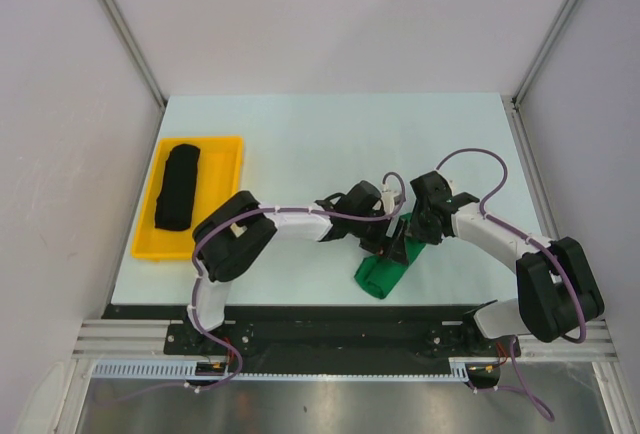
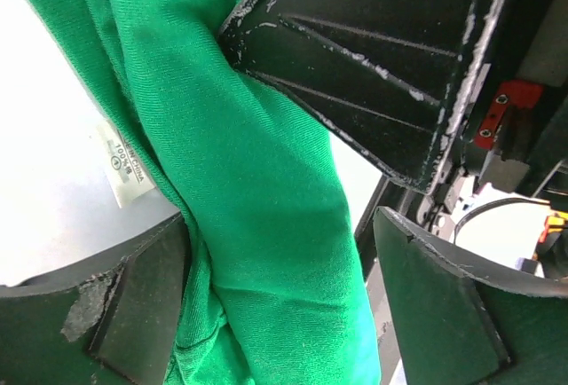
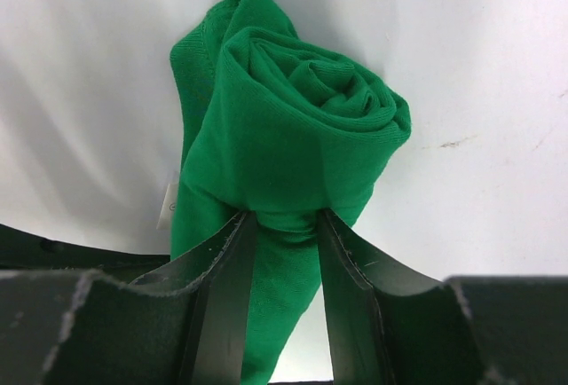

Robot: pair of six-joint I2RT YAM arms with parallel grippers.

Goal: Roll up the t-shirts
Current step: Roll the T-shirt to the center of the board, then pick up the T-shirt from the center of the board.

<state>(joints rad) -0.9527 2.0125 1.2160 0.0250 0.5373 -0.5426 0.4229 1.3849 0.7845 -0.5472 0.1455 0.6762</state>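
The green t-shirt [image 1: 380, 272] lies as a tight roll near the table's front edge, between the two arms. In the right wrist view its spiral end [image 3: 302, 92] faces the camera, and my right gripper [image 3: 284, 216] is shut on the roll, pinching its near part. My left gripper [image 2: 280, 225] is open around the same cloth [image 2: 231, 137]: the cloth lies against the left finger [image 2: 133, 314], with a gap to the right finger [image 2: 453, 305]. The black t-shirt [image 1: 178, 186] lies as a long rolled bundle in the yellow tray [image 1: 150, 239] at the left.
The other gripper's black finger [image 2: 373, 66] is close above the cloth in the left wrist view. A white care label [image 2: 124, 168] hangs from the shirt. Both grippers [image 1: 400, 234] crowd together over the roll. White walls enclose the table.
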